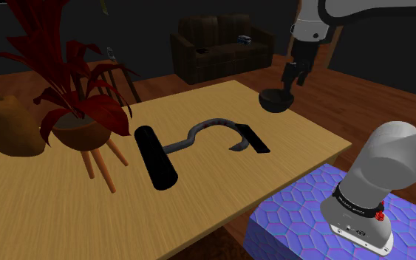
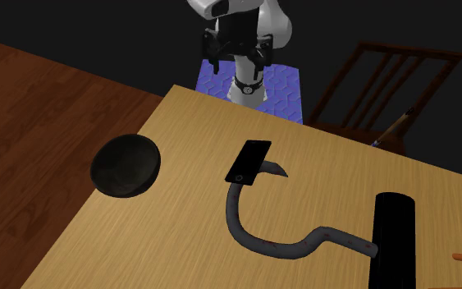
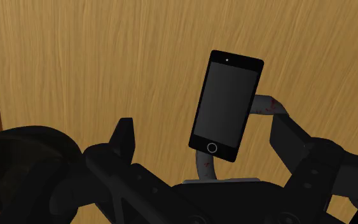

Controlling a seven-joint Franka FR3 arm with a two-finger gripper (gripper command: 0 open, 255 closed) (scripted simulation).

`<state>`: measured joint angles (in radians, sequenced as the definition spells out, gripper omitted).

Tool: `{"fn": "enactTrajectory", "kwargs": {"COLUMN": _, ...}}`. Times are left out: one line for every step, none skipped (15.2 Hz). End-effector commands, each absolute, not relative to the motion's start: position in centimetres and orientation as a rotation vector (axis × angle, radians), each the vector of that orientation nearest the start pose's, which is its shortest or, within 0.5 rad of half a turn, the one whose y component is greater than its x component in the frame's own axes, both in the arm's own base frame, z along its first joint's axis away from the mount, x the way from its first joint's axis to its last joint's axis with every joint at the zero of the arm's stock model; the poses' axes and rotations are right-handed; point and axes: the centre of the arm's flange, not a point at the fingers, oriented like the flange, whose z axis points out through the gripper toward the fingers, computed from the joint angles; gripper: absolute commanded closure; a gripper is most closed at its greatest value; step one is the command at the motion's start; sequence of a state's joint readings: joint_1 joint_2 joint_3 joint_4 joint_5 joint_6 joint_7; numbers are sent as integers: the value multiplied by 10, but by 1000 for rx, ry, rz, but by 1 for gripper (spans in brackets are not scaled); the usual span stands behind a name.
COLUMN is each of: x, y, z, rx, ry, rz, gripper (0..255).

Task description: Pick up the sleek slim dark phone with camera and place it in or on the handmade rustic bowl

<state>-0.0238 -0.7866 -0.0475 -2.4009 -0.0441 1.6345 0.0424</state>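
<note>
Two fingers (image 3: 125,130) and nothing in them: my gripper (image 3: 203,127) hangs well above the table (image 2: 155,238) with the jaws spread wide and empty. The dark phone (image 3: 227,105) lies face up on the wood almost straight under me. In the wrist view it sits in the gap between my fingers, a little toward one of them and far below the tips.

What matters is how it is turned. Its long axis runs nearly square to the line my jaws close along, leaning only slightly off, so the closing stroke would meet its two long edges across the narrow width. I judge a small twist of the wrist would square that up before I go down.

The phone does not lie clean on the wood. A bent grey bar (image 2: 245,234) passes under it, with its hooked tip poking out beside one long edge, and that bar runs off to a black cylinder (image 2: 391,238). I cannot tell whether the phone is propped up by it.

The dark bowl (image 2: 125,166) sits apart from the phone, by the table's edge at the second exterior view's left
</note>
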Motion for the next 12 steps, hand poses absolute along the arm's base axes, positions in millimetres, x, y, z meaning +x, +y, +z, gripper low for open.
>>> {"fn": "enactTrajectory", "kwargs": {"x": 311, "y": -30, "z": 575, "rx": -3148, "ry": 154, "rz": -31, "gripper": 0}}
{"fn": "enactTrajectory", "kwargs": {"x": 317, "y": -13, "z": 569, "rx": -3193, "ry": 183, "rz": -31, "gripper": 0}}
{"fn": "enactTrajectory", "kwargs": {"x": 323, "y": 5, "z": 562, "rx": -3238, "ry": 213, "rz": -31, "gripper": 0}}
{"fn": "enactTrajectory", "kwargs": {"x": 330, "y": 22, "z": 555, "rx": -3283, "ry": 244, "rz": -31, "gripper": 0}}
{"fn": "enactTrajectory", "kwargs": {"x": 337, "y": 38, "z": 547, "rx": -3327, "ry": 275, "rz": -31, "gripper": 0}}
{"fn": "enactTrajectory", "kwargs": {"x": 344, "y": 54, "z": 538, "rx": -3371, "ry": 307, "rz": -30, "gripper": 0}}
{"fn": "enactTrajectory", "kwargs": {"x": 352, "y": 70, "z": 528, "rx": -3415, "ry": 341, "rz": -30, "gripper": 0}}
{"fn": "enactTrajectory", "kwargs": {"x": 359, "y": 84, "z": 517, "rx": -3458, "ry": 375, "rz": -30, "gripper": 0}}
{"fn": "enactTrajectory", "kwargs": {"x": 367, "y": 99, "z": 506, "rx": -3501, "ry": 410, "rz": -30, "gripper": 0}}
{"fn": "enactTrajectory", "kwargs": {"x": 375, "y": 112, "z": 495, "rx": -3543, "ry": 447, "rz": -30, "gripper": 0}}
{"fn": "enactTrajectory", "kwargs": {"x": 384, "y": 125, "z": 482, "rx": -3585, "ry": 484, "rz": -29, "gripper": 0}}
{"fn": "enactTrajectory", "kwargs": {"x": 392, "y": 137, "z": 469, "rx": -3627, "ry": 523, "rz": -29, "gripper": 0}}
